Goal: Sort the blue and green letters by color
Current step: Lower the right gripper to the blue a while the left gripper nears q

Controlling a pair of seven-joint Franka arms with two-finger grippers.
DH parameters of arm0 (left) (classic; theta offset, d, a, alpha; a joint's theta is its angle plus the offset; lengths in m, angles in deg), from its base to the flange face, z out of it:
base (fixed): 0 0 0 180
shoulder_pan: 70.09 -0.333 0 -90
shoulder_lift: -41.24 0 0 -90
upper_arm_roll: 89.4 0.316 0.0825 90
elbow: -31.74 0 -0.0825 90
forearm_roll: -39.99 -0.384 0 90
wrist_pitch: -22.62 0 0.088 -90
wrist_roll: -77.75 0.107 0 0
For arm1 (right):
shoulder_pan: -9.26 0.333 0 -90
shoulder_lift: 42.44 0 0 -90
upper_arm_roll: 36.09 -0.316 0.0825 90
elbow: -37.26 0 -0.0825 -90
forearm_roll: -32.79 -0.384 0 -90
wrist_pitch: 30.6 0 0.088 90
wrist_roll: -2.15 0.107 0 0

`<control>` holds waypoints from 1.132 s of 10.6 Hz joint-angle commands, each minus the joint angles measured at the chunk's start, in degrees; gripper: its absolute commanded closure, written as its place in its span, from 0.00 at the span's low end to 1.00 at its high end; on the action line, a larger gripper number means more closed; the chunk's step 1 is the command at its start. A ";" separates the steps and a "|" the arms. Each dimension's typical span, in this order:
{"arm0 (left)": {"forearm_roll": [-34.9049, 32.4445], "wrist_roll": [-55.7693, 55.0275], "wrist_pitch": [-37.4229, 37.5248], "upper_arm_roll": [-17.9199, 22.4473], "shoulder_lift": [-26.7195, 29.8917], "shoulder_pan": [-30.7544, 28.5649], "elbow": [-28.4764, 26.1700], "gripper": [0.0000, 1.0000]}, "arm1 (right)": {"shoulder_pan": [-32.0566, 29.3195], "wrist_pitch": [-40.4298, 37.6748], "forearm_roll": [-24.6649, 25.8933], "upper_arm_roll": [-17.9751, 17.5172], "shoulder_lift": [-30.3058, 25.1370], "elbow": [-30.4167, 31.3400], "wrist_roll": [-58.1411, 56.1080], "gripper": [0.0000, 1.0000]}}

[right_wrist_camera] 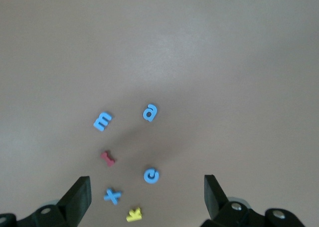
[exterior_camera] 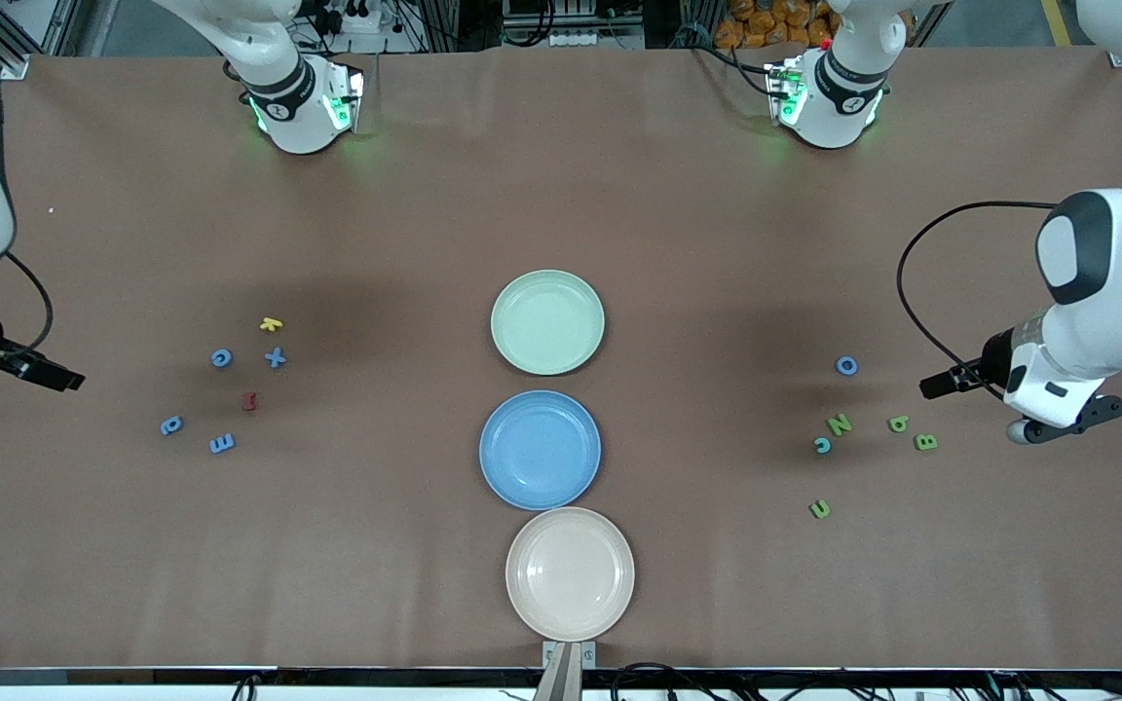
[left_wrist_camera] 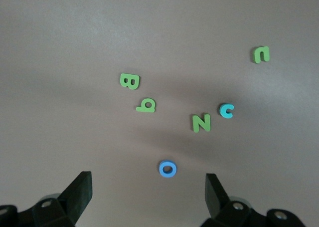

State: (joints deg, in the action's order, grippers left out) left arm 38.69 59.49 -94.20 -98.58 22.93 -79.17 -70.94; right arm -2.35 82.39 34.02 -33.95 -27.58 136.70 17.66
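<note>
Several blue letters lie toward the right arm's end of the table, among them an X [exterior_camera: 275,357] [right_wrist_camera: 112,195] and a round one [exterior_camera: 221,358] [right_wrist_camera: 151,175]. Toward the left arm's end lie several green letters, such as N [exterior_camera: 840,424] [left_wrist_camera: 201,122] and B [exterior_camera: 925,442] [left_wrist_camera: 129,81], with a teal c [exterior_camera: 822,445] and a blue O [exterior_camera: 846,365] [left_wrist_camera: 168,168]. My left gripper [left_wrist_camera: 148,192] hangs open, high over the table near the O. My right gripper [right_wrist_camera: 147,194] hangs open over the blue group. Neither holds anything.
Three empty plates stand in a row mid-table: pale green [exterior_camera: 547,322] farthest from the front camera, blue [exterior_camera: 540,450], then beige [exterior_camera: 570,573] nearest. A yellow letter [exterior_camera: 271,323] and a dark red letter [exterior_camera: 249,400] lie among the blue ones.
</note>
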 commanded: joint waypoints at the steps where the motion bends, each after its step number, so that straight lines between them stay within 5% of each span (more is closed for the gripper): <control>1: -1.25 -2.74 -10.83 -0.23 -1.20 -0.06 -5.67 0.00 | -0.52 7.40 -2.19 -0.47 2.71 2.87 15.28 0.00; 5: -2.47 -2.92 -17.46 -0.14 -6.38 -0.06 -7.01 0.00 | -0.08 14.87 -6.24 -0.47 9.21 2.96 33.25 0.00; 12: -8.44 -3.01 -22.83 0.13 -12.53 -0.15 -5.00 0.00 | -0.17 24.20 -6.25 -0.47 19.41 3.31 33.10 0.00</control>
State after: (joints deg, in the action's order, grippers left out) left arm 34.68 58.25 -115.15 -98.55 13.19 -79.16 -77.91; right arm -2.26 104.63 28.94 -34.15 -10.61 140.41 50.81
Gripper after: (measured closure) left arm 0.000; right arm 0.000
